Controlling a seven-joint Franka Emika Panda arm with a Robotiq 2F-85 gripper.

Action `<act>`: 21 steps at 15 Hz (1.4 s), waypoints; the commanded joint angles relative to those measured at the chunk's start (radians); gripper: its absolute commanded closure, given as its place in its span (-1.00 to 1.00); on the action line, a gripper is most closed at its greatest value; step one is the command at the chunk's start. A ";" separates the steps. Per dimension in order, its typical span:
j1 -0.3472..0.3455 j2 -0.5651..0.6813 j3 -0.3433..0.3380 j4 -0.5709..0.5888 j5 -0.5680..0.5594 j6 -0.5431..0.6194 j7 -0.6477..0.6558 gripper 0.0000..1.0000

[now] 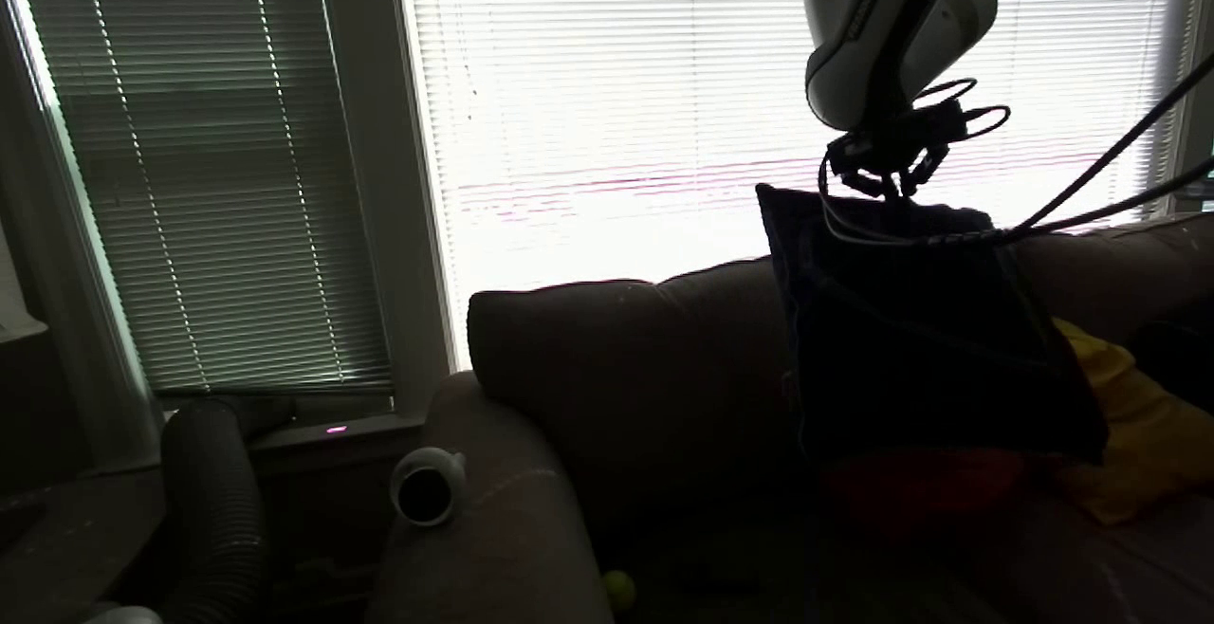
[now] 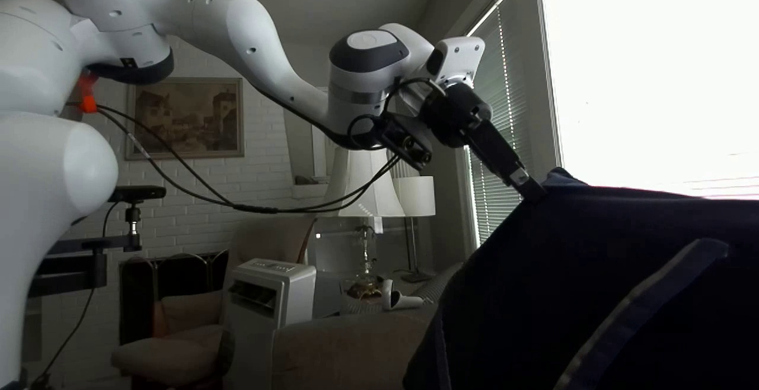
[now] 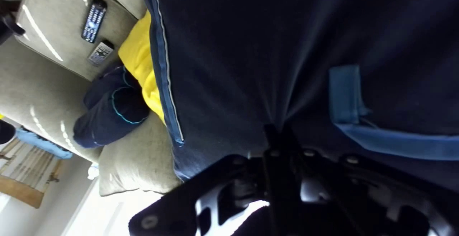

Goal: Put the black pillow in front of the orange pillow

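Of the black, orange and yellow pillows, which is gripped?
The black pillow: the gripper pinches its fabric. The orange pillow and yellow pillow show past its edges in an exterior view, ungripped.

Arched white arm (image 2: pixel 252 37), fingers (image 2: pixel 498 153) pinched together on a downward slant
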 commanded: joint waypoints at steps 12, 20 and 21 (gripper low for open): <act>-0.457 0.142 0.419 -0.131 0.153 0.480 0.015 0.98; -0.575 0.294 0.581 -0.124 0.164 0.499 0.018 0.98; -0.577 0.299 0.601 -0.126 0.163 0.514 0.012 0.98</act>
